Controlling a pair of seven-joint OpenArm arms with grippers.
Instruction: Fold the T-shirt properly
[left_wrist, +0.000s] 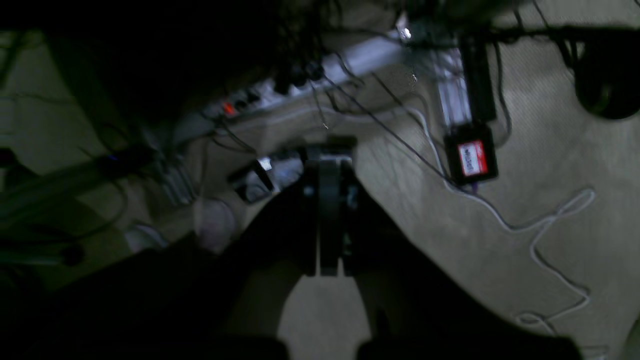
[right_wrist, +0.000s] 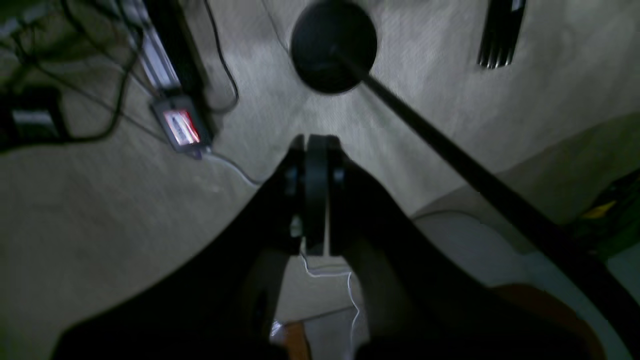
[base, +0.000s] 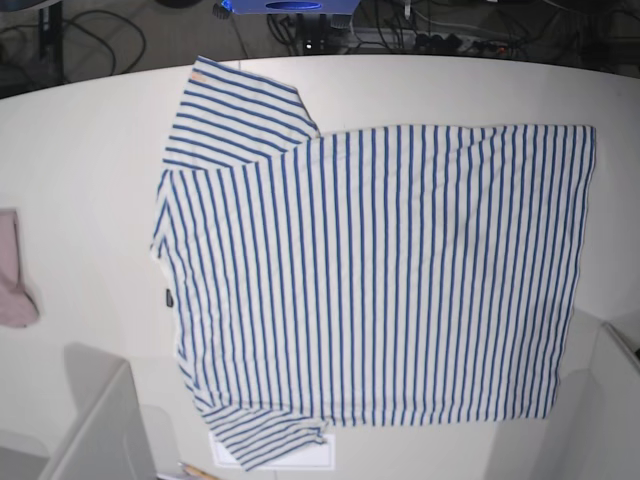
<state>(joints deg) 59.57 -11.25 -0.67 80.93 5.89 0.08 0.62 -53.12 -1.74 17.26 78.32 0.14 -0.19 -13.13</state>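
Striped cloth fills the middle of the base view: the T-shirt (base: 380, 270) lies spread flat on the white table (base: 80, 140), collar end to the left, hem to the right, one sleeve at far left and the other at near left, partly tucked over a white sheet (base: 300, 455). A tiny orange mark sits on the far sleeve, a small dark tag near the left edge. No fold yet made, by the look of it; the shirt seems laid out so that both arms can reach its edges.

A pinkish cloth (base: 15, 270) rests at the table's left edge, well apart from the shirt (not part of the job).

Neither arm shows over the table in the base view. Both wrist views look down at carpeted floor, so I judge the arms above table height, clear of the work surface.

- Left gripper (left_wrist: 328, 210): fingers together, nothing between them. Below it, a power strip (left_wrist: 300, 85), a white cable (left_wrist: 540, 225) and a red-labelled box (left_wrist: 471, 156).
- Right gripper (right_wrist: 315, 195): fingers together, empty. Beyond it, a round black base (right_wrist: 333, 46) with its pole running to near right.

Next likely need: bring the arms in over the table and down to it and open at a sleeve or shirt edge.
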